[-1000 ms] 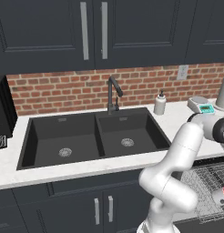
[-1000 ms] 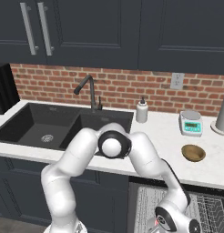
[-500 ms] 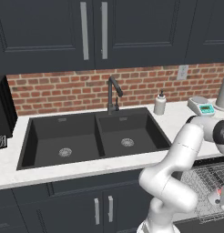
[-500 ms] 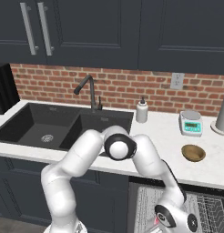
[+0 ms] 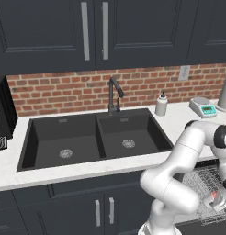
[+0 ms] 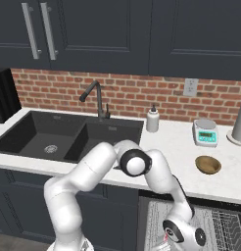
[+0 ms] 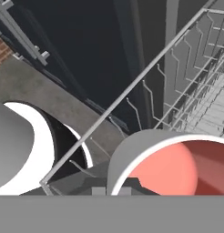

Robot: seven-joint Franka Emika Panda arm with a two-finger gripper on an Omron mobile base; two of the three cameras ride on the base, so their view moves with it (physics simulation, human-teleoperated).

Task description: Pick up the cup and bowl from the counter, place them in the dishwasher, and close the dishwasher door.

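My gripper [image 5: 219,202] is down at the silver wire rack [image 5: 200,178] of the open dishwasher, shut on the cup [image 5: 214,196]. From the right base the cup [image 6: 166,238] peeks out pink beside the gripper [image 6: 169,240], over the rack [image 6: 220,229]. In the hand view the cup [image 7: 177,166], pale outside and red inside, sits right at the fingers, with rack wires [image 7: 196,91] around it. The brown bowl [image 6: 208,164] rests on the white counter [image 6: 176,142], to the right above the rack. The dishwasher door is hidden below the rack.
A black double sink [image 5: 94,140] with a faucet [image 5: 113,95] is set into the counter [image 5: 178,123]. Along the brick wall stand a white pump bottle [image 6: 152,119], a small scale [image 6: 204,132] and a tall grey vessel [image 6: 240,122]. Dark cupboards hang above.
The arm's elbow has swung a little to the right and down. The hand with the cup stays low at the rack, shifted a little to the left.
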